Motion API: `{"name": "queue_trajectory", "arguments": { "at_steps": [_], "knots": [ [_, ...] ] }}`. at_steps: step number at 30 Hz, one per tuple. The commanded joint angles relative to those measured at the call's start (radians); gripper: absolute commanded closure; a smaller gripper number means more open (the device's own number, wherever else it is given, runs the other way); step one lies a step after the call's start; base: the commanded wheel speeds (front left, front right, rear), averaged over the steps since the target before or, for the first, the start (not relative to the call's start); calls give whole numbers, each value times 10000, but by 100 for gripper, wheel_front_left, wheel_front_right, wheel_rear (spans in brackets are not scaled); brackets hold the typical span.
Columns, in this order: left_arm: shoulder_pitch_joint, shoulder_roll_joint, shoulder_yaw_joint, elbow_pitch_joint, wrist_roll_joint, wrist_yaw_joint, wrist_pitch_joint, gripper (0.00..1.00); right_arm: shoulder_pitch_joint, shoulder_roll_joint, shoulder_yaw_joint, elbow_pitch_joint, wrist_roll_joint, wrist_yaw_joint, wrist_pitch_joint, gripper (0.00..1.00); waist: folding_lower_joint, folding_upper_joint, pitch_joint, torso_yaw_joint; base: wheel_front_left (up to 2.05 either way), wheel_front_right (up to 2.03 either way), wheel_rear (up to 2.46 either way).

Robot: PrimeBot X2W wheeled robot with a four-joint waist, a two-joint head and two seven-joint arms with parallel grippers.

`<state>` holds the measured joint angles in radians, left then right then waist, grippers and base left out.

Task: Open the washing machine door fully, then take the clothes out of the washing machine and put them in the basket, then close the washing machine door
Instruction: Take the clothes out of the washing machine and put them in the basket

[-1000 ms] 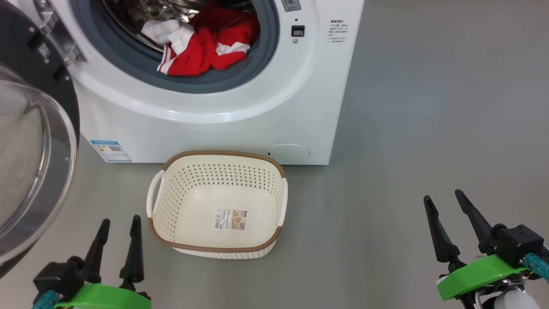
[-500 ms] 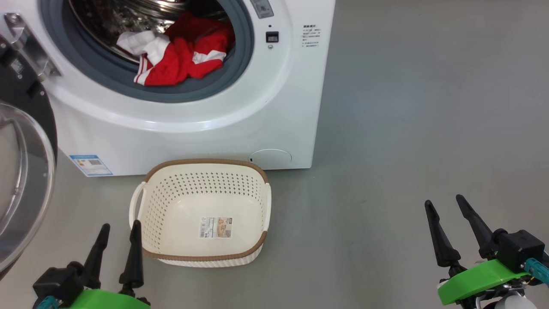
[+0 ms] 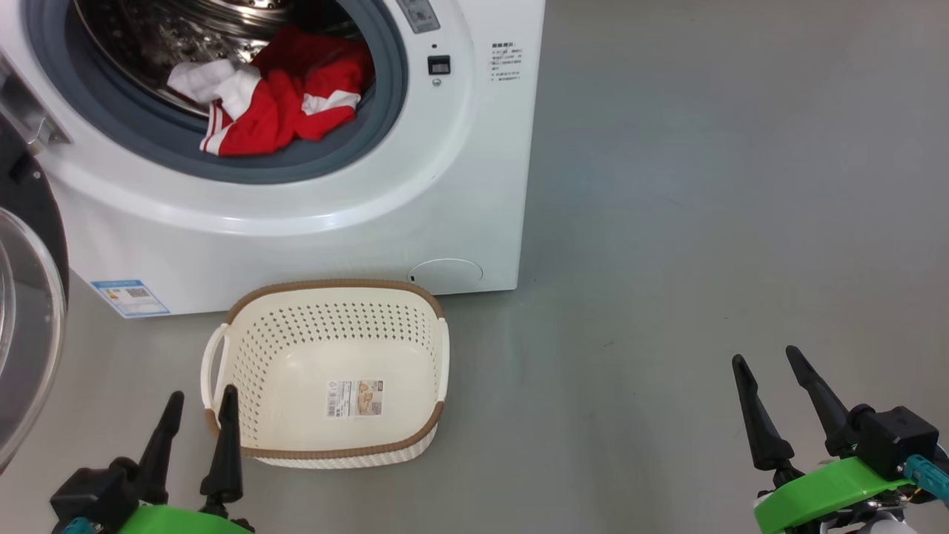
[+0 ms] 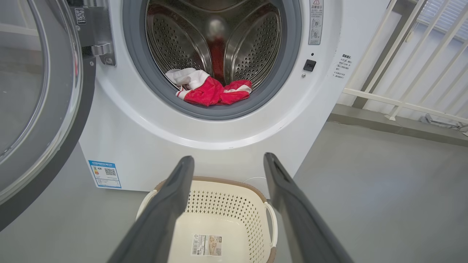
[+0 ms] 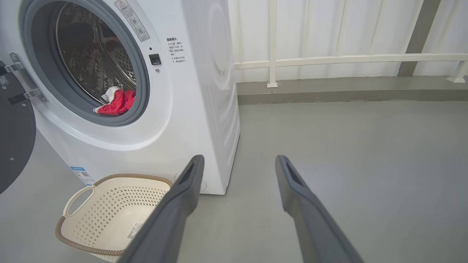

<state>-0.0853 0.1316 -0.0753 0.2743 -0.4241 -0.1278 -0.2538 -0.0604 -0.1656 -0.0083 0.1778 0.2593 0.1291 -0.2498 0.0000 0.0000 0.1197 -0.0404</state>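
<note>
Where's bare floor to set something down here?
Bare floor stretches right of the washing machine and basket, up to the right tool. Crowded: between basket and machine, and by the open door beside the left tool.

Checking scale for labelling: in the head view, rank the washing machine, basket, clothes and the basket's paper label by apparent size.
1. washing machine
2. basket
3. clothes
4. paper label
This is apparent size only, since the basket sits nearer the camera than the clothes.
</note>
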Motion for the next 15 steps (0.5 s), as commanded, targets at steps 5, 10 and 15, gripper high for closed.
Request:
{"name": "queue_trajectory", "arguments": {
  "at_steps": [5,10,15],
  "knots": [
    [-156,250,361,-284,118,-29,-80,0,9,-45,153,-289,78,16,-120,0,0,0,0,-53,0,0,0],
    [-166,253,350,-312,150,-29,-80,0,17,-22,89,-302,76,16,-120,0,0,0,2,-41,0,0,0],
    [-163,244,371,-330,172,-29,-80,0,17,-19,49,-298,67,16,-120,0,0,0,-39,-24,0,0,0]
  ]
}}
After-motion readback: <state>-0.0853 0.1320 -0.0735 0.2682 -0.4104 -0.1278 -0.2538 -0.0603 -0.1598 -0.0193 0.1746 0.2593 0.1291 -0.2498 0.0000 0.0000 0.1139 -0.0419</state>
